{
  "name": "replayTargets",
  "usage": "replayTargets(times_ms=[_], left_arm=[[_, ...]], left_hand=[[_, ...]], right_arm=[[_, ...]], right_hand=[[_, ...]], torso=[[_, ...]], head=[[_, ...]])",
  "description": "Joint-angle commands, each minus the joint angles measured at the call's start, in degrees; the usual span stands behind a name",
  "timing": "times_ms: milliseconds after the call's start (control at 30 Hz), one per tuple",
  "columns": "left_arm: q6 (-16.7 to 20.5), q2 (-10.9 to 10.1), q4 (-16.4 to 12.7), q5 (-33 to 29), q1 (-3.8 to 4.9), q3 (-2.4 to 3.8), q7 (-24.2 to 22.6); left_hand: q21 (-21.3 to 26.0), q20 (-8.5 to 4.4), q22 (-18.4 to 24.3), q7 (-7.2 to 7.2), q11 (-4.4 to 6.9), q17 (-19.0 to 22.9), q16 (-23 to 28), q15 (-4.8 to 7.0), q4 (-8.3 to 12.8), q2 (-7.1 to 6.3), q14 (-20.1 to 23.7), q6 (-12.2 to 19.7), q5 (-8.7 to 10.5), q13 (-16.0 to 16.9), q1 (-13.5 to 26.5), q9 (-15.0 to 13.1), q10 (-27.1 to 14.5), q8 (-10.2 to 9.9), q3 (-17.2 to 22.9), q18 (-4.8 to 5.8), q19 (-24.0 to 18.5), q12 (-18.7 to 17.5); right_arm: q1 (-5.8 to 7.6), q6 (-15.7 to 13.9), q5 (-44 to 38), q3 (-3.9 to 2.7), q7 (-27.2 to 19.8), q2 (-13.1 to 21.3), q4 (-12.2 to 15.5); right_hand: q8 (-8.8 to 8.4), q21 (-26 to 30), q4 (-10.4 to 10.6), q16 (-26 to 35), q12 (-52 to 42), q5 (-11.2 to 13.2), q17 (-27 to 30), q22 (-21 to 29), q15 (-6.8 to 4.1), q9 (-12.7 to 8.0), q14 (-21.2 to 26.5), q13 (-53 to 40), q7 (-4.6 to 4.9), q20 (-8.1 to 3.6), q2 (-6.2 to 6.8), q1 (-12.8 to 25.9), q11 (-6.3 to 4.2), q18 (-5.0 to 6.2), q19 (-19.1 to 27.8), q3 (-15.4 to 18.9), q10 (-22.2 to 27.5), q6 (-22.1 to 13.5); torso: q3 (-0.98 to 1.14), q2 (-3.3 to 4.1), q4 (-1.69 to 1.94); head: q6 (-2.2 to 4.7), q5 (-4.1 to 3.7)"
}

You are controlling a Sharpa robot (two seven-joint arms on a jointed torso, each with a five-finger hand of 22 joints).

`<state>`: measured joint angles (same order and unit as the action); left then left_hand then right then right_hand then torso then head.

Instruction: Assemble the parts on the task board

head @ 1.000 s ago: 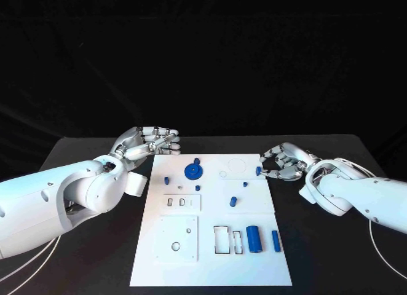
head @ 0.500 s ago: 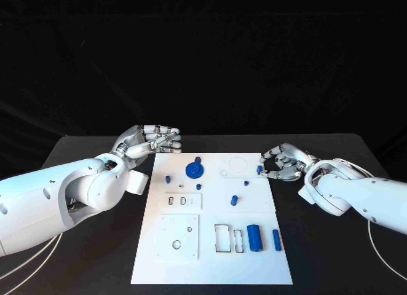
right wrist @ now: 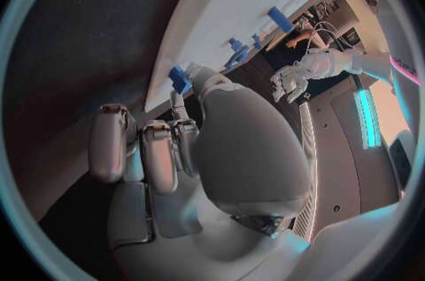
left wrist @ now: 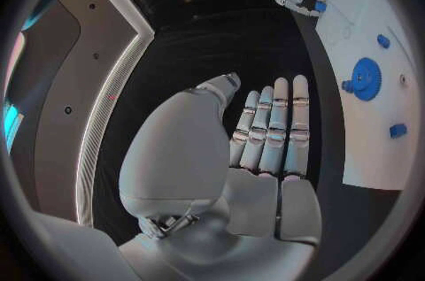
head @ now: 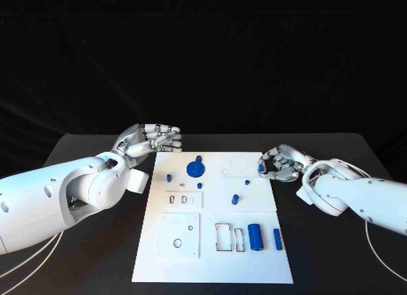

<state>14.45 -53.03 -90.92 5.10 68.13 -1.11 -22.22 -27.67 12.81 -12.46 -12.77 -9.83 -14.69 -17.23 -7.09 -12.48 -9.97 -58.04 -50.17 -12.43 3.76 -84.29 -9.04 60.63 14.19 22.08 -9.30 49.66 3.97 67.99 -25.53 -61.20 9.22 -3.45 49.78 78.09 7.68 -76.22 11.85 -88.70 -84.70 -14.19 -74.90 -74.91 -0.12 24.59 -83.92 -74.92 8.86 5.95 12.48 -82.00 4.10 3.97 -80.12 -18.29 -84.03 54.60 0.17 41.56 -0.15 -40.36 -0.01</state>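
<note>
Black desk (head: 88, 153) under a black backdrop, white task board (head: 213, 258) lying flat mid-desk.

Right hand (head: 281, 163) sat at the board's right edge near its far end, fingers (head: 273, 175) curled round a small blue part (head: 260, 169) pinched at the fingertips; the right wrist view showed the same blue piece (right wrist: 180, 78) at the fingertips just over the board rim. Part looked held above the edge, not seated, though contact with the board couldn't be made out.

Left hand (head: 150, 140) hung off the board's far-left corner over bare desk, fingers (left wrist: 275, 125) close together and lightly bent, holding nothing, not touching the board.

On the board: blue gear (head: 193, 168) near the far end with a small blue piece beside it at its far edge, a small blue peg (head: 167, 178) to its left, another blue peg (head: 199, 185) just nearer than the gear, a blue peg (head: 246, 182) towards the right edge, a blue upright pin (head: 233, 198) near the middle. Near end held a big blue cylinder (head: 254, 236) lying beside a rectangular slot, and a slimmer blue bar (head: 277, 238) just right of it. Left side carried two raised white plates with cutouts, small one (head: 183, 200) and larger one (head: 179, 237).
</note>
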Motion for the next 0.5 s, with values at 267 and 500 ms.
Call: replayTargets(times_ms=[267, 500], left_arm=[[-0.9, 0.0, -0.2, 0.3, 0.03, 0.04, -0.4], [-0.8, -0.1, -0.2, 0.3, 0.04, 0.04, -0.3]], left_hand=[[-0.4, -0.07, -0.1, -0.75, -0.3, -0.1, 0.2, -0.08, 0.0, 0.11, 0.1, 0.5, 0.32, 0.0, 0.3, 0.0, -0.1, -0.2, 0.2, -1.03, 0.2, -0.3], [-0.4, -0.07, -0.1, -0.75, -0.3, -0.1, 0.2, -0.08, 0.0, 0.11, 0.1, 0.5, 0.32, 0.0, 0.3, 0.0, -0.1, -0.2, 0.2, -1.03, 0.2, -0.3]], right_arm=[[-0.15, 1.3, -1.0, 0.0, 0.5, -0.2, -0.4], [-0.17, 1.0, -1.1, 0.0, 0.4, -0.3, -0.5]], right_hand=[[0.42, -0.3, -0.1, -0.2, -0.5, 0.2, -9.8, -1.4, -0.18, 0.3, -5.0, -10.0, -0.43, -0.08, -0.98, 0.1, -0.43, -0.11, -0.6, -1.3, -2.2, 1.6], [0.72, -0.4, -0.1, -0.2, -0.6, 0.2, -9.8, -1.6, -0.37, 0.4, -5.0, -10.2, -0.69, -0.24, -1.31, 0.2, -0.66, -0.14, -0.7, -1.9, -2.2, 2.3]], torso=[[0.06, 0.03, -0.08], [0.11, 0.03, -0.09]], head=[[-0.09, 0.1], [-0.14, 0.14]])
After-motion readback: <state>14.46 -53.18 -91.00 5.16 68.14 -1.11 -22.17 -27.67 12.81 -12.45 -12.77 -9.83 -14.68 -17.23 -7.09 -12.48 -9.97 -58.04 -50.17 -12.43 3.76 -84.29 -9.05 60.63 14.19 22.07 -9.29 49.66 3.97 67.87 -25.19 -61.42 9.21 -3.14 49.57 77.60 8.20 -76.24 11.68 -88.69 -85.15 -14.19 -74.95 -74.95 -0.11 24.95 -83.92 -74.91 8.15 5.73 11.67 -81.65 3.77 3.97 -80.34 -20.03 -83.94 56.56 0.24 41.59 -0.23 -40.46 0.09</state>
